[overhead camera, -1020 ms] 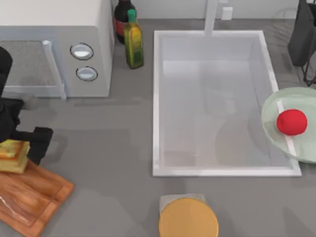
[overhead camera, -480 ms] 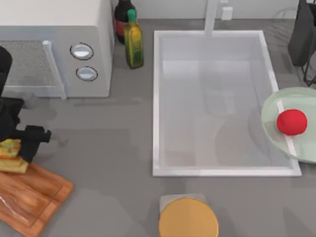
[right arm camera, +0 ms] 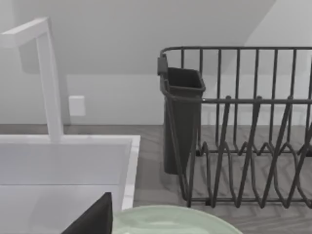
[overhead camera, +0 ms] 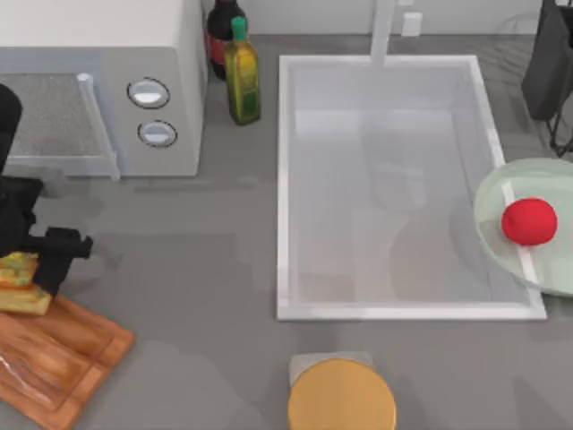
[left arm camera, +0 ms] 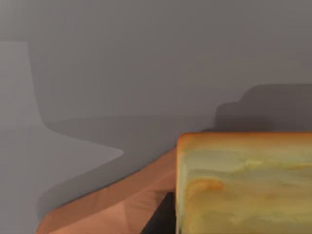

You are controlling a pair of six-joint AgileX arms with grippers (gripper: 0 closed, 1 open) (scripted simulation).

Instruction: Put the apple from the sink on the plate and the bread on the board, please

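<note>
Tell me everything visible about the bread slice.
The thick square bread slice has golden-yellow sides and an orange-brown toasted top. It sits at the top view's left edge, over the far end of the brown wooden cutting board, with the black left claw around it. In the left wrist view its mottled side looms above the board edge.

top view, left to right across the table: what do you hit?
bread → microwave → olive oil bottle → sink → apple on the plate.
</note>
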